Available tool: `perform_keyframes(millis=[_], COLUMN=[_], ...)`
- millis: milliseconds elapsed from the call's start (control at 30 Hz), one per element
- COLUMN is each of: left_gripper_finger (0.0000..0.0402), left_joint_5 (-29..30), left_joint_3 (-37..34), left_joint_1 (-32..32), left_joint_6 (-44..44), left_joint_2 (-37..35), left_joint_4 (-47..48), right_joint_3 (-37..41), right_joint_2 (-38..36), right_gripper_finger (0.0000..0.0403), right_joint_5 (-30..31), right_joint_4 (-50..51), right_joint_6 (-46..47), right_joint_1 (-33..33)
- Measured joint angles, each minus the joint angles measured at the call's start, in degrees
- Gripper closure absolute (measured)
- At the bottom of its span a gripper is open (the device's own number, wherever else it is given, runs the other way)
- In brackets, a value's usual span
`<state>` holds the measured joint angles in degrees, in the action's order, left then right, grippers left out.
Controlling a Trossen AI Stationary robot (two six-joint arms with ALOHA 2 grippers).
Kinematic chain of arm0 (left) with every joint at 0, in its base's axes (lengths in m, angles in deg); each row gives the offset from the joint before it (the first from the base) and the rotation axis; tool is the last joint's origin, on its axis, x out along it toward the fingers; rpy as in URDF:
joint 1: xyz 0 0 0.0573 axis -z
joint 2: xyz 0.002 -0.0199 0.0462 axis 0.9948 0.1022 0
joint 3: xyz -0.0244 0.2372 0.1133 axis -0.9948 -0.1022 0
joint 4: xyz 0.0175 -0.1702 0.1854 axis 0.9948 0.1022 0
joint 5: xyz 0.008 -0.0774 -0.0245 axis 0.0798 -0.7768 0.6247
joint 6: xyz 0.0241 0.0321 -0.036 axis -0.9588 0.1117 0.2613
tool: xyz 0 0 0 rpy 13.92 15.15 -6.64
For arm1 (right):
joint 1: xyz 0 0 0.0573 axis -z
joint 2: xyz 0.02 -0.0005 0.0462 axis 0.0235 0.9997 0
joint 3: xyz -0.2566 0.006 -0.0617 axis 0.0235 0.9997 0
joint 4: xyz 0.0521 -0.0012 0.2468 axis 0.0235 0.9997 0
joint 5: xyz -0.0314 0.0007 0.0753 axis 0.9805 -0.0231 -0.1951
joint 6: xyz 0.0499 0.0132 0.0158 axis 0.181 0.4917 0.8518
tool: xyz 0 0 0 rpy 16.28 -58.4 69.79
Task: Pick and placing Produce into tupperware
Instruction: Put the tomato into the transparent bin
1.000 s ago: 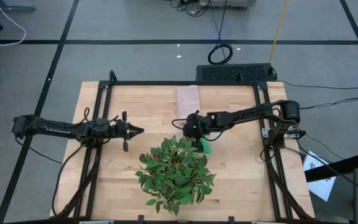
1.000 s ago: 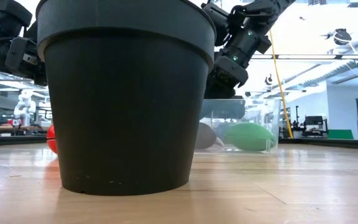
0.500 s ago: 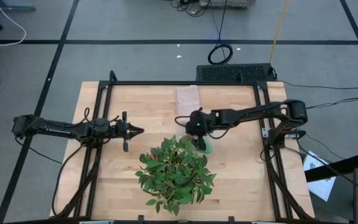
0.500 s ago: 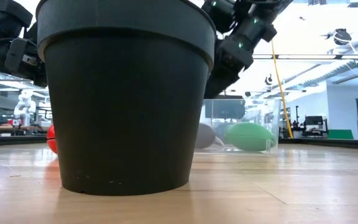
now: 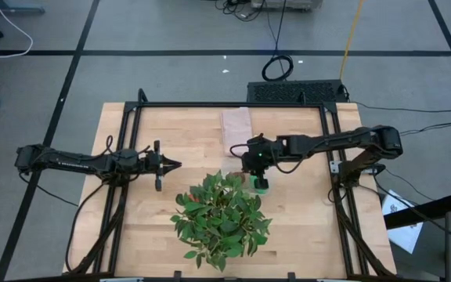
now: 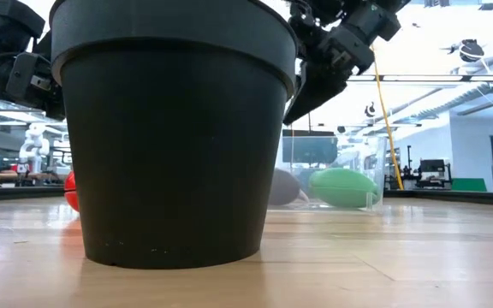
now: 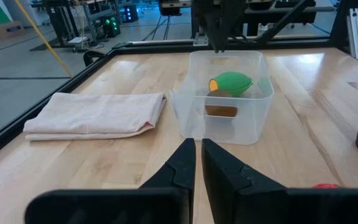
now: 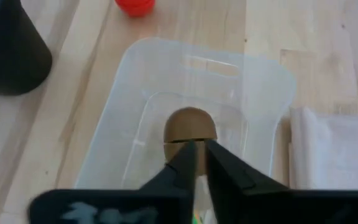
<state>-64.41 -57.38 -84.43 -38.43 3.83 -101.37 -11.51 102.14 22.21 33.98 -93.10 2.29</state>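
The clear tupperware [image 7: 252, 121] stands on the wood table beside the folded cloth [image 7: 98, 115]. On its floor lie the bright green oval [image 7: 230, 82] and the brown kiwi-like ball [image 8: 190, 124]. The small red piece [image 8: 135, 5] rests on the table outside the tub, near the pot. My right gripper [image 8: 201, 158] hangs shut above the tub, over the brown ball, with nothing in it. It also shows in the high view [image 5: 249, 166]. My left gripper [image 7: 197, 155] waits shut at the table's left, pointing at the tub.
A big black pot [image 6: 174, 128] with a leafy plant [image 5: 221, 219] stands close to the tub on its near side and blocks most of the low view. A black frame [image 5: 233, 104] runs around the table. Bare wood lies right of the tub.
My right gripper has risen out of the tub and drawn back a little toward the table's right edge, and its fingers have come together. The green oval and the brown ball stay in the tub where they were.
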Motion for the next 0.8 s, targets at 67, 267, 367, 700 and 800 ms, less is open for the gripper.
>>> perform_keyframes(millis=[67, 267, 367, 700, 800], left_gripper_finger=[0.0371, 0.0371, 0.0371, 0.0371, 0.0371], left_joint_5=[0.0, 0.0, 0.02, 0.04, 0.02], left_joint_3=[0.0, 0.0, 0.0, -0.01, -0.02], left_joint_1=[0.01, 0.02, 0.0, 0.02, 0.02], left_joint_6=[0.0, 0.22, 0.22, 0.22, 0.27], left_joint_2=[-0.01, 0.0, -0.02, 0.0, 0.0], left_joint_4=[0.0, 0.02, 0.0, 0.15, 0.42], right_joint_3=[0.99, 5.52, 7.42, 8.01, 8.01], right_joint_2=[-0.03, -0.1, -0.37, -3.6, -5.98], right_gripper_finger=[0.0392, 0.04, 0.0401, 0.0403, 0.0403], right_joint_5=[-0.05, -7.71, -9.2, -9.38, -9.43], right_joint_4=[-1.03, -9.91, -13.57, -15.07, -15.43], right_joint_6=[-0.76, 1.55, 2.38, 2.35, 2.51], right_joint_1=[0.02, 0.02, -0.02, 0.0, 0.0])
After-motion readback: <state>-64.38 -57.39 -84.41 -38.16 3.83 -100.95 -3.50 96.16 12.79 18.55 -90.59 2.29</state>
